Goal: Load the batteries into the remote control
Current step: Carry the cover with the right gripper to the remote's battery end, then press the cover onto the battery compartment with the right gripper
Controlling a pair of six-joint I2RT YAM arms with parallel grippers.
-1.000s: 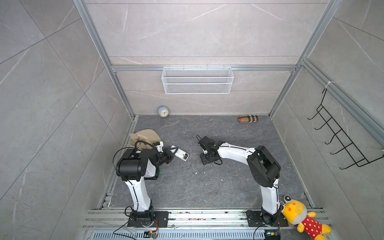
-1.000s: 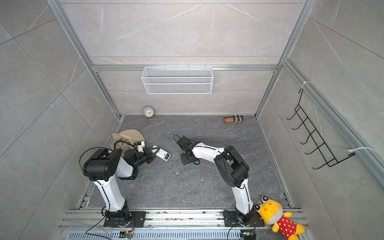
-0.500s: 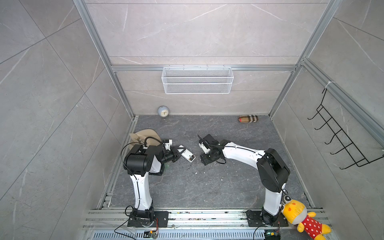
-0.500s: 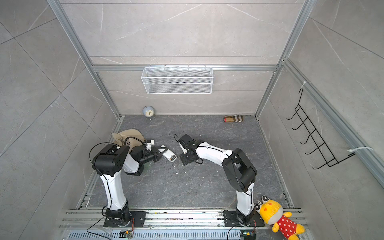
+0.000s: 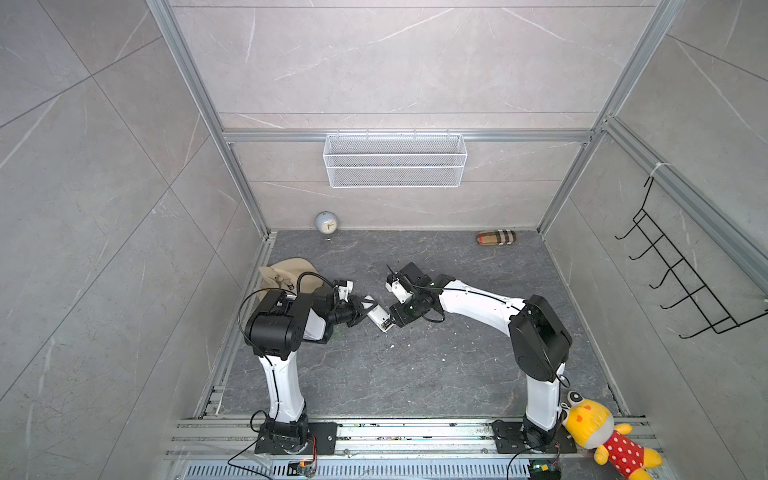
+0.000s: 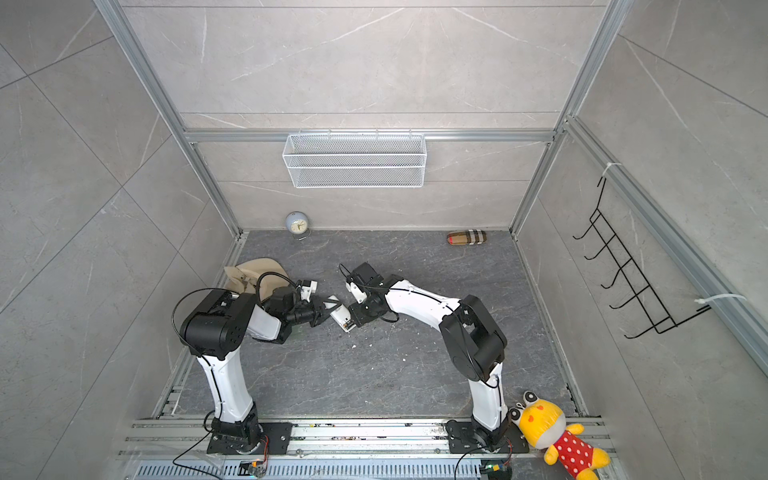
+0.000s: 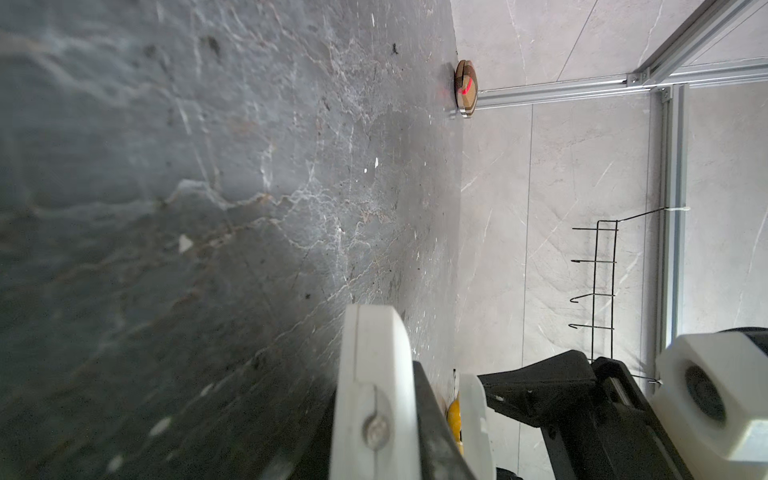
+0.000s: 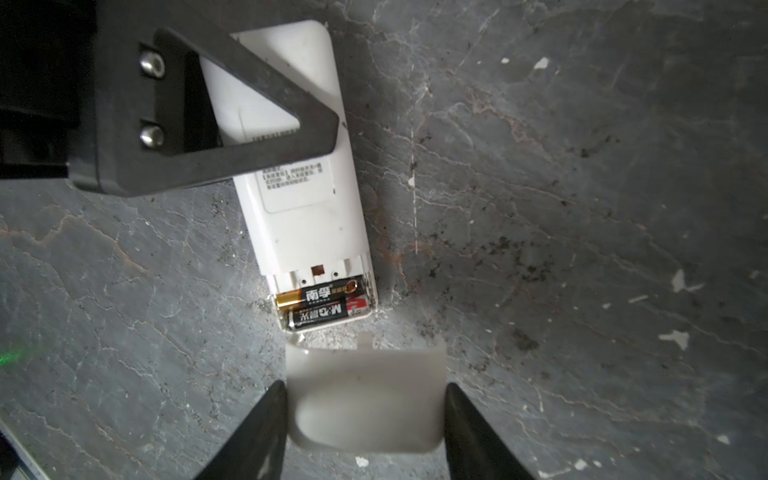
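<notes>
Right gripper (image 8: pixel 365 388) pinches a white rectangular plastic battery cover (image 8: pixel 365 407) between its two black fingers (image 8: pixel 266 428). The cover's edge is just beside the open end of the white oblong plastic remote control (image 8: pixel 307 216). Left gripper (image 5: pixel 362 308) is pressed onto the remote control's other end, with one black triangular finger (image 8: pixel 232 124) lying across its back. Two small black-and-gold cylindrical batteries (image 8: pixel 322 305) lie side by side in the uncovered compartment, across the handset's width.

In both top views the remote control is back-up between the two grippers, a little left of the middle of the dark grey marbled floor (image 5: pixel 415 374), with white specks scattered nearby. A beige cloth hat (image 5: pixel 286 272) lies behind the left arm. A small round clock (image 5: pixel 326 222) and a plaid pouch (image 5: pixel 496 238) sit by the rear wall, below a white wire basket (image 5: pixel 395 160). A yellow plush toy (image 5: pixel 602 436) sits at the lower right.
</notes>
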